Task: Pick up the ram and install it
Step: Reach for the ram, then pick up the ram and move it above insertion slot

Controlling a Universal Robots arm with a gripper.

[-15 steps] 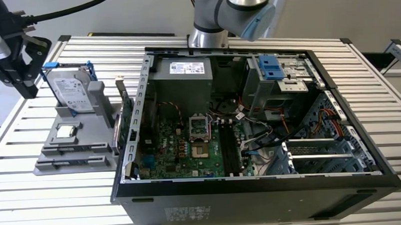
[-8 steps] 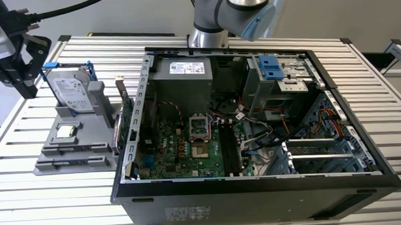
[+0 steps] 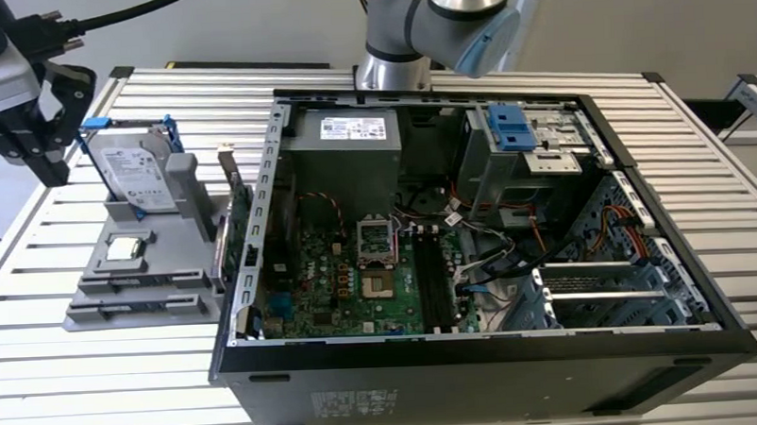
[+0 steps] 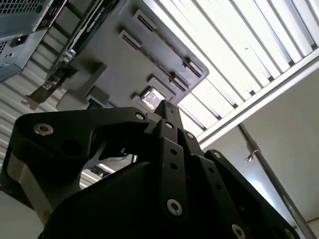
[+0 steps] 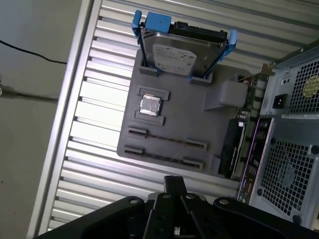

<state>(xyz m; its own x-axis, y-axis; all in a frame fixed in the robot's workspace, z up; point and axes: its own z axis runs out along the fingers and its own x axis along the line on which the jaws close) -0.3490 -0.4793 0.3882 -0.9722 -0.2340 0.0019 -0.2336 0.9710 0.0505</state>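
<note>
Approach-for-pick stage, I'd say: end effector (image 5: 174,180) pinched narrow and empty over the table (image 3: 28,263) at the exterior view's left, near the grey fixture (image 5: 199,124) where the ram (image 5: 167,139) seems to sit edge-up, so jaws need widening and lining up.

Arm (image 3: 404,27) stands at the far middle of the exterior view. Wrist carried off to the exterior view's left. Hand (image 3: 39,139) hangs there, tips downward. First wrist view: fingers (image 5: 174,183) pressed together, nothing held between.

Silver arm (image 3: 392,68), blue cap (image 3: 496,36), black screwed claw (image 5: 174,182)
</note>
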